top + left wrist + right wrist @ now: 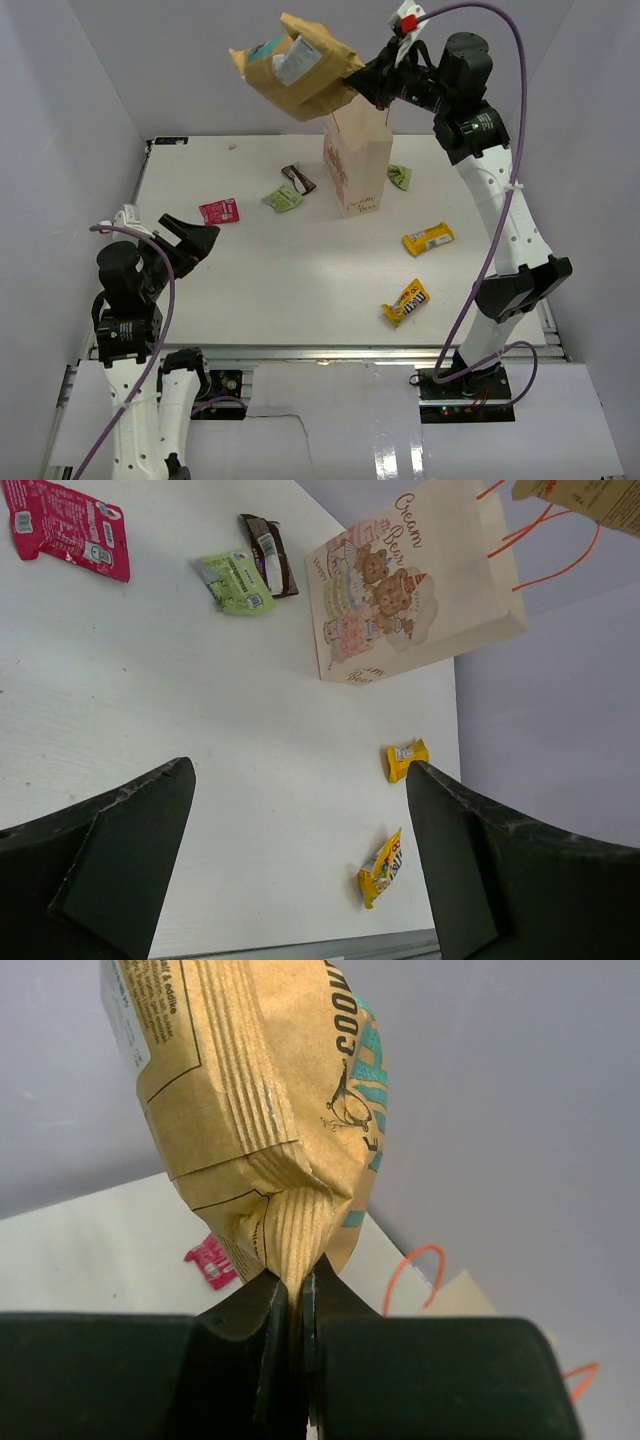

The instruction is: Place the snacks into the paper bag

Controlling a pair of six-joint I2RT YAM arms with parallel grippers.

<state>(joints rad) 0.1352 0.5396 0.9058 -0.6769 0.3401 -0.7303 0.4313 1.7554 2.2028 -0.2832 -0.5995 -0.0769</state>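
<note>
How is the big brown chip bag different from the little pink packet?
The chip bag is large and tan; the pink packet is small and flat. The chip bag hangs in the air, pinched by the right pincer; the pink packet lies on the table, untouched. Both are outside the paper bag.

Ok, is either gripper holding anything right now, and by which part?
The right gripper is shut on the large tan-yellow chip bag, pinching its crimped end seam. The left gripper is open and holds nothing.
</note>
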